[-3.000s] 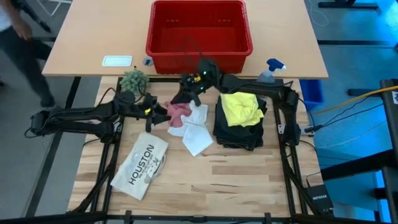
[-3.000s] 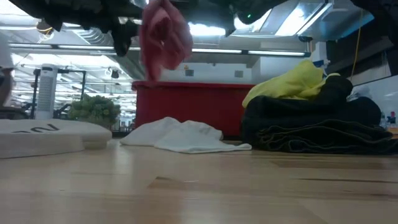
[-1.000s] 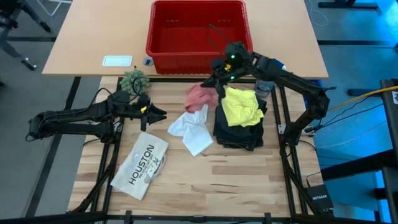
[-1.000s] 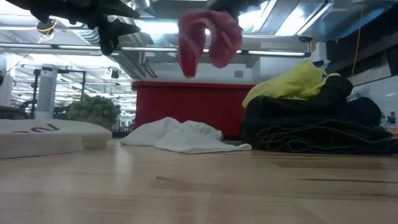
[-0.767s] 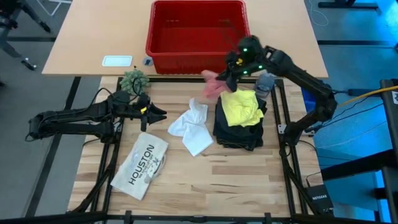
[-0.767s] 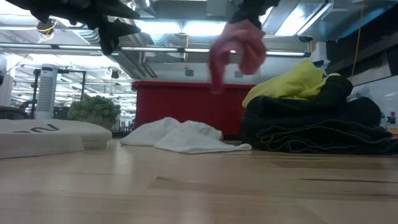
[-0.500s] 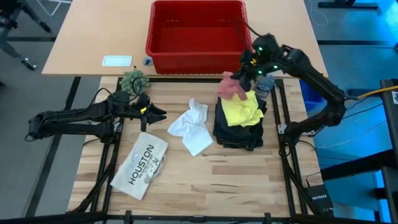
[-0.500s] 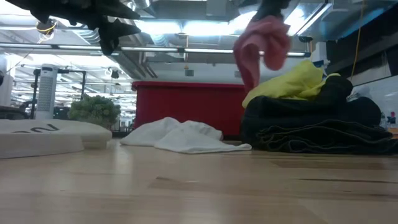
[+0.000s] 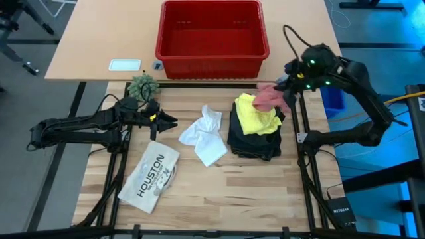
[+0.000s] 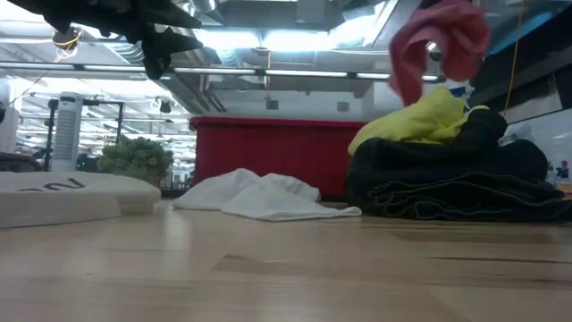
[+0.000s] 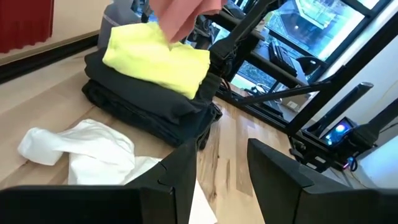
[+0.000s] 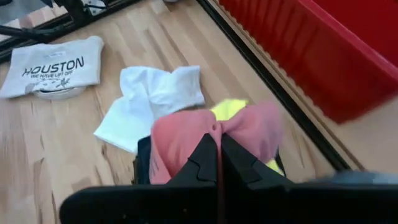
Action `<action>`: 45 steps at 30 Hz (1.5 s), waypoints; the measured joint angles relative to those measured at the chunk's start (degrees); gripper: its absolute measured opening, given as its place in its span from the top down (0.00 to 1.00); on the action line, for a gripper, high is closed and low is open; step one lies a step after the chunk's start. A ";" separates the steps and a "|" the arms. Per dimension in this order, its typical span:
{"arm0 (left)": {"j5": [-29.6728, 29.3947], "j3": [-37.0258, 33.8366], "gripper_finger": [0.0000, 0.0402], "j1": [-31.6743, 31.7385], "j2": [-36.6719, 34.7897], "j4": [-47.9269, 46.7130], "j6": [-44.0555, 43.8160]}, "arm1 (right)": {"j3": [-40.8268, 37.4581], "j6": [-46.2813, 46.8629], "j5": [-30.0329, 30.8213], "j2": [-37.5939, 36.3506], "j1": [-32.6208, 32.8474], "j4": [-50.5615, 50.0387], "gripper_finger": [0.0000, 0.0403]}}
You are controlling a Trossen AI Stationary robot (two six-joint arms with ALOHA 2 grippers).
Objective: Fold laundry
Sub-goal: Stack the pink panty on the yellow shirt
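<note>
Right gripper (image 12: 217, 163) clamped on pink cloth (image 9: 269, 98), hanging in the air over the yellow T-shirt (image 9: 256, 116).
White cloth (image 9: 204, 136) crumpled mid-table beside the dark trousers (image 9: 255, 143), T-shirt on top of them. Left gripper (image 9: 174, 120) hovers beside the white cloth, fingers parted, empty. Red basket (image 9: 212, 60) behind.

The near half of the surface (image 9: 219, 192) is left bare, except at near left, where the flat item printed HOUSTON (image 9: 151, 176) lies. The middle is taken by the white cloth (image 9: 206, 136). The right side is blocked by the black trousers (image 9: 255, 141), topped by the yellow T-shirt (image 9: 255, 118). The far edge is walled off by the red basket (image 9: 212, 38), with a small plant (image 9: 143, 85) at far left.
</note>
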 joint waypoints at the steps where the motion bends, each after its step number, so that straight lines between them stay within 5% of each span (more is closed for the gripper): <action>1: -0.01 0.00 0.67 0.00 0.00 0.00 -0.34 | 0.00 0.56 0.54 -0.65 0.00 -0.84 1.00; 10: -0.07 0.00 0.67 0.00 0.00 0.04 -1.16 | 0.00 1.16 1.86 -1.94 0.02 -6.12 1.00; 21: -0.03 0.00 0.67 -0.04 0.00 -0.22 -1.28 | -2.10 1.22 4.98 -2.14 -0.55 -0.51 1.00; 36: -0.02 -0.04 0.67 0.00 0.36 -1.27 -0.83 | -2.18 3.26 0.71 -8.67 -5.86 -6.89 1.00; 45: -0.02 -0.04 0.67 0.00 1.04 -1.33 -0.43 | -16.93 2.67 -6.44 -5.68 -5.84 4.19 1.00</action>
